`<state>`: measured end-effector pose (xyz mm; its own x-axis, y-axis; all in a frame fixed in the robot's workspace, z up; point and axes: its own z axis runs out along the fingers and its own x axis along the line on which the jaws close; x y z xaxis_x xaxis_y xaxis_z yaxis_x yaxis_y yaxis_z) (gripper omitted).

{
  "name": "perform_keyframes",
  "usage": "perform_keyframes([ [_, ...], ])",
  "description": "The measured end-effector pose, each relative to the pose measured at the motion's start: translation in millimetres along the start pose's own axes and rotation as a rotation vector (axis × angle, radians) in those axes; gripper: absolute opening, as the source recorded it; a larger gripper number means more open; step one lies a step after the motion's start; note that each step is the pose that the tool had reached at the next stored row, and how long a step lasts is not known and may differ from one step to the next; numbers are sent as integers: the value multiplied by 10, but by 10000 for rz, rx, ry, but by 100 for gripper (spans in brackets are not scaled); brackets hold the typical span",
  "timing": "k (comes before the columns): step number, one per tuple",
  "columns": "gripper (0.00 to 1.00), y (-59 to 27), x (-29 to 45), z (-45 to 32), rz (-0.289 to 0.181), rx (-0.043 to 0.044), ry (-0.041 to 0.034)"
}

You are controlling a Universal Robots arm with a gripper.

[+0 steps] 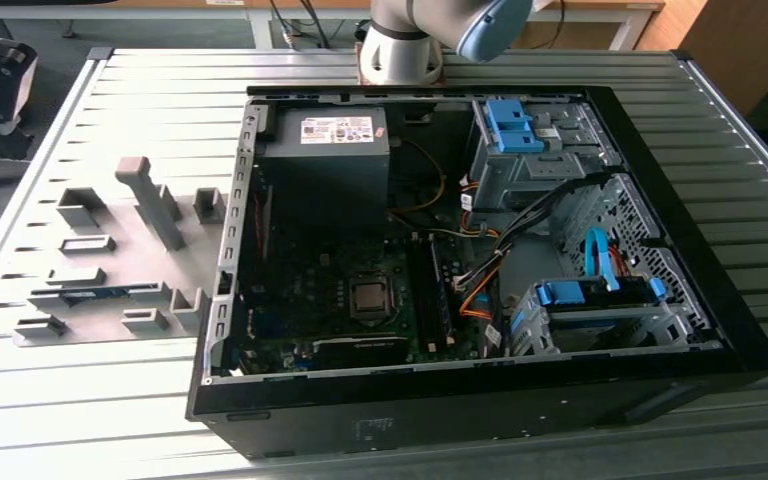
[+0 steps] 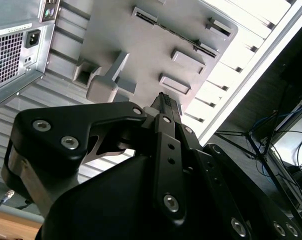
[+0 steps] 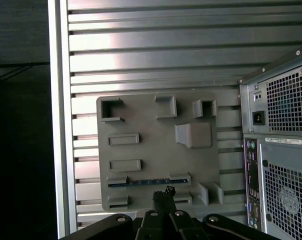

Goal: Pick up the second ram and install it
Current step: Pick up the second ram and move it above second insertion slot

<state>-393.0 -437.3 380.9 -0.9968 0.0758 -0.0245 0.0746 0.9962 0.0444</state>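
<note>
The gripper's black body and bolted linkages lie closest to the lens in the second wrist view, narrowing to the gripper [image 2: 167, 103] tips. The tips sit pressed together with no gap and nothing clamped between them. In the first wrist view the same closed gripper [image 3: 163, 193] reaches up from the frame edge.

Well beyond the tips lies the gray fixture plate [image 3: 146, 150], flat on the slatted aluminium table [image 3: 166, 60]. The second ram [image 3: 141, 182] lies in the plate as a thin dark blue-green strip, on edge between two holder blocks. The gripper hangs above that side of the plate, well apart from the stick.

The second wrist view takes the fixture plate [image 2: 141, 45] at a slant, and there the second ram [image 2: 177, 36] is only a dark line between its blocks. Both wrist views also catch the rear panel of the computer case [image 3: 276, 150], with its vent grilles and power socket [image 2: 33, 38].

The exterior view alone looks into the open computer case [image 1: 424, 425], which lies on its side. Inside are the motherboard [image 1: 317, 290] with its processor socket [image 1: 371, 297], the power supply [image 1: 324, 150], blue drive brackets [image 1: 511, 125] and orange cables [image 1: 475, 290]. Toward the exterior view's left, beside the case, the second ram [image 1: 91, 294] rests in the fixture plate [image 1: 117, 265]. The arm's base [image 1: 404, 45] stands behind the case.
</note>
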Motion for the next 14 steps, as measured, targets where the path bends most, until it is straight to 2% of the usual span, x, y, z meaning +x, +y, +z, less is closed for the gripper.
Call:
perform_keyframes([
  [5,11,0,1,0,-294,-7,14],
  [14,11,-1,1,0,-1415,-34,64],
])
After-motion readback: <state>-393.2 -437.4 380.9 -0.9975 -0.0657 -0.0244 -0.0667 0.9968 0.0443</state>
